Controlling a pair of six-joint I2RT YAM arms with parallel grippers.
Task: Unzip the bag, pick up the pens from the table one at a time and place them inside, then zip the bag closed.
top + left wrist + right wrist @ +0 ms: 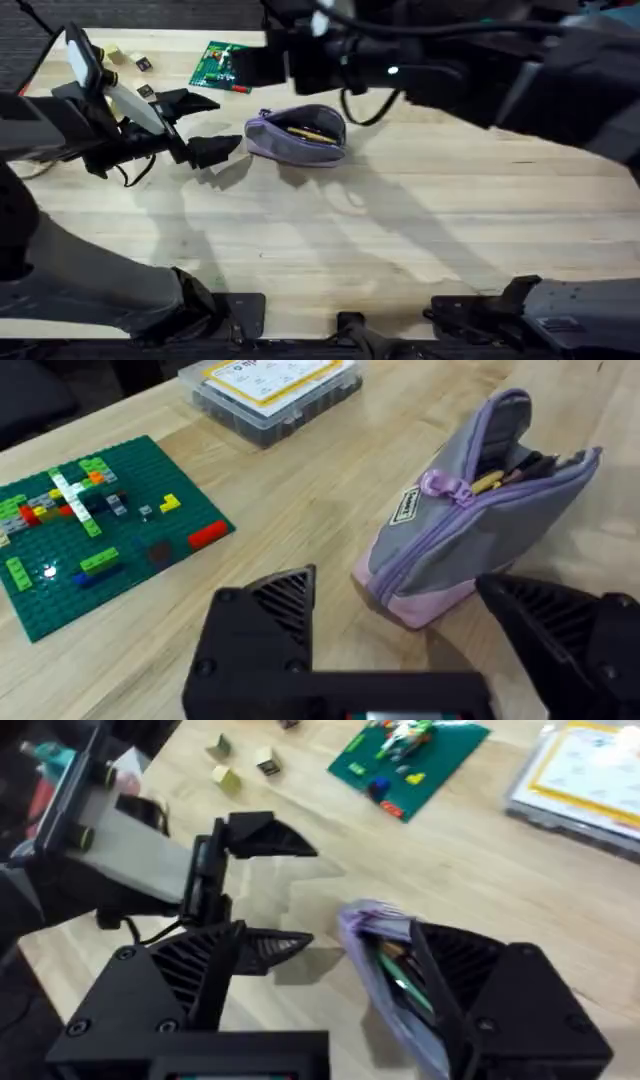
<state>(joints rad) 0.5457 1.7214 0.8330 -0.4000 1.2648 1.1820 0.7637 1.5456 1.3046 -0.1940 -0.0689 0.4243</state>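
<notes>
Looming under the overhead camera, the right gripper [330, 985] is hanging spread over the unzipped lavender pouch [297, 135], pens [512, 468] showing inside. Left gripper [200, 125] is waiting agape beside it, likely for zipping.

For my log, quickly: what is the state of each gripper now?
Left gripper: open, holding nothing, beside the soft lavender-purple pencil pouch.
Right gripper: open, holding nothing.
</notes>
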